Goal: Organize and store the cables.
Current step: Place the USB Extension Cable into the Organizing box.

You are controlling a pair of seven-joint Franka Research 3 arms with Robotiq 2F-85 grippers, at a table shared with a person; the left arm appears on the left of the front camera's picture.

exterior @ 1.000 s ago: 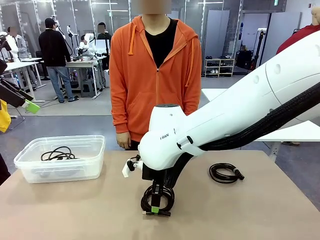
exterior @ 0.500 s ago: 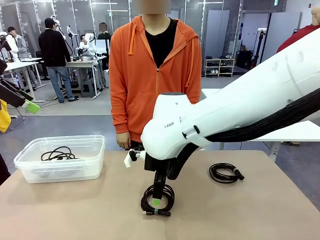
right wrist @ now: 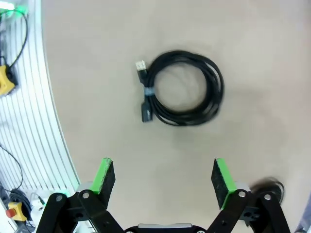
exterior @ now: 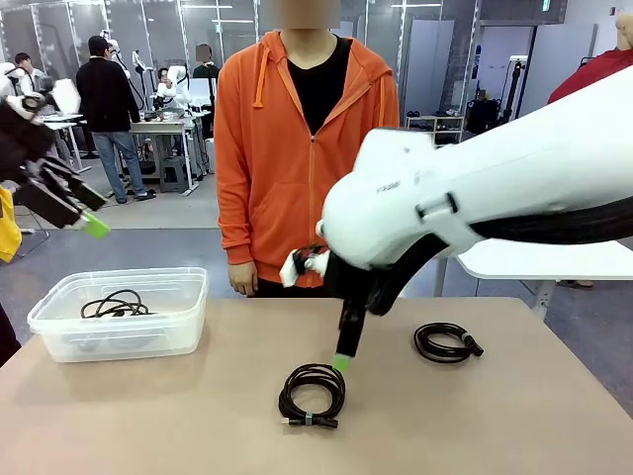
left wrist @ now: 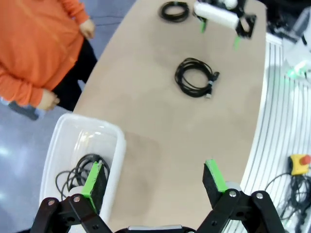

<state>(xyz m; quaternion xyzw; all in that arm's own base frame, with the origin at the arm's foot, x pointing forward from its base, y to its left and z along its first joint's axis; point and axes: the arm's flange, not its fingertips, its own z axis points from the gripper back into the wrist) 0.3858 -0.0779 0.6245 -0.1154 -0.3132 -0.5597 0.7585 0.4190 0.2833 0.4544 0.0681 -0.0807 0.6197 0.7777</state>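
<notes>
My right fingers (right wrist: 105, 175): released above coiled USB cable (right wrist: 183, 88) on desk (right wrist: 272, 58) | my left fingers (left wrist: 214, 175): released above clear bin (left wrist: 65, 121).

A thin black cord wound into a flat round coil (exterior: 286, 399), banded where its connector ends poke out, lies near the middle of the tabletop. A smaller black coil (exterior: 420, 344) with a stubby plug lies flat toward the right edge, well apart. A looser black tangle (exterior: 117, 309) rests inside the clear plastic tub (exterior: 119, 341) by the left edge.
</notes>
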